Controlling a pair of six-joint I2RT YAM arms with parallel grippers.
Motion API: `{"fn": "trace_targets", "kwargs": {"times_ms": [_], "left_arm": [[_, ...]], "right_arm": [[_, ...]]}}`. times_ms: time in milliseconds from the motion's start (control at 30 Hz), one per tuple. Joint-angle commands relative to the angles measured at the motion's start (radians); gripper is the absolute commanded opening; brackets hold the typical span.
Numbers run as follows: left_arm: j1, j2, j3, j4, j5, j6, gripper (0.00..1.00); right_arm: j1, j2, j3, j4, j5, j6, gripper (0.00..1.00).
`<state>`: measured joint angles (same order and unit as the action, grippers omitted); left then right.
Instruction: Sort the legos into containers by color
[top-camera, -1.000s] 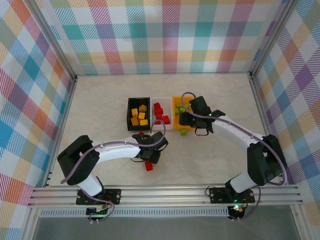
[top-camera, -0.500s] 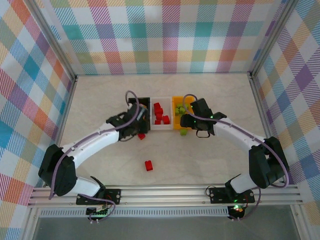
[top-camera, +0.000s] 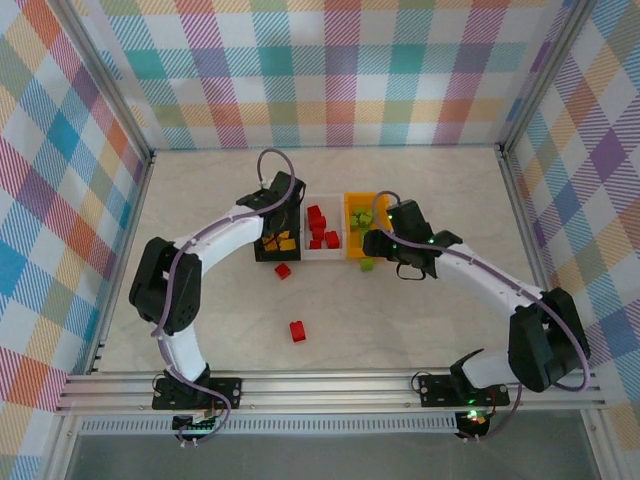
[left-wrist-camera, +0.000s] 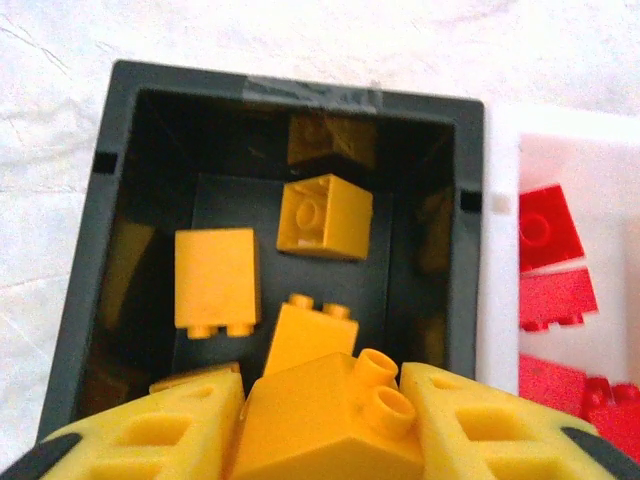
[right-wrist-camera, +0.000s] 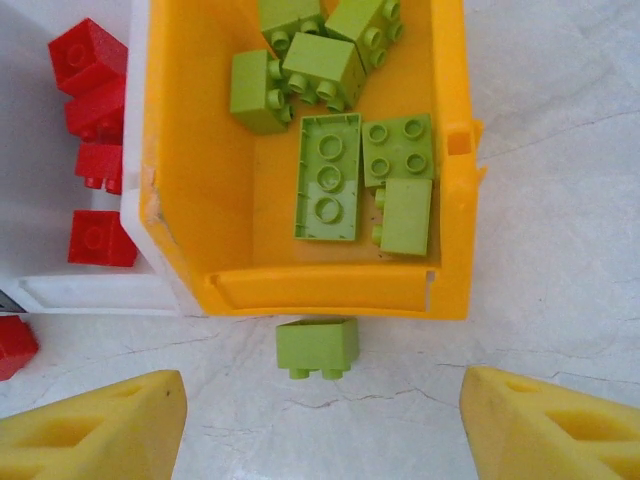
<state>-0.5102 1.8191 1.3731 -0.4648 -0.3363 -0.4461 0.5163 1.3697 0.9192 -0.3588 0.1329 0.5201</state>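
My left gripper hangs over the black bin, opening, with a yellow-orange brick still between its fingers. Below it, several yellow-orange bricks lie inside the black bin. The white bin in the middle holds red bricks. The orange bin holds lime green bricks. My right gripper is open above the table. A loose green brick lies ahead of it, against the near wall of the orange bin. That green brick sits just left of the right gripper.
Two red bricks lie loose on the table, one just in front of the black bin and one nearer the arm bases. The three bins stand side by side, touching. Plaid walls enclose the table on three sides.
My left arm has swung from the table front, near the red bricks, up to the black bin with the yellow-orange brick. The right arm has barely shifted.
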Motion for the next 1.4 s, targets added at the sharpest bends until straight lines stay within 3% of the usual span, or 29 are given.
{"fn": "trace_targets", "kwargs": {"times_ms": [0, 133, 233, 433, 700, 1000, 1367], "left_arm": [[0.01, 0.031, 0.069, -0.013, -0.027, 0.005, 0.5], [0.009, 0.044, 0.09, -0.021, -0.004, 0.0, 0.71], [0.009, 0.019, 0.09, -0.017, 0.033, -0.011, 0.78], [-0.037, -0.12, 0.012, 0.009, 0.102, -0.029, 0.82], [-0.141, -0.417, -0.298, 0.068, 0.182, -0.101, 0.86], [-0.159, -0.747, -0.669, 0.114, 0.237, -0.232, 0.88], [-0.162, -0.909, -0.808, 0.078, 0.227, -0.282, 0.9]], "right_arm": [[-0.006, -0.04, -0.016, 0.011, -0.02, 0.014, 0.73], [-0.006, -0.057, -0.027, 0.009, -0.025, 0.014, 0.73], [-0.006, -0.067, -0.031, 0.011, -0.03, 0.017, 0.74], [-0.006, -0.068, -0.038, 0.012, -0.054, 0.014, 0.74], [0.017, 0.005, -0.058, 0.021, -0.121, -0.031, 0.74], [0.078, 0.141, -0.06, 0.077, -0.024, -0.054, 0.74], [0.14, 0.284, -0.056, 0.23, 0.105, -0.048, 0.69]]}}
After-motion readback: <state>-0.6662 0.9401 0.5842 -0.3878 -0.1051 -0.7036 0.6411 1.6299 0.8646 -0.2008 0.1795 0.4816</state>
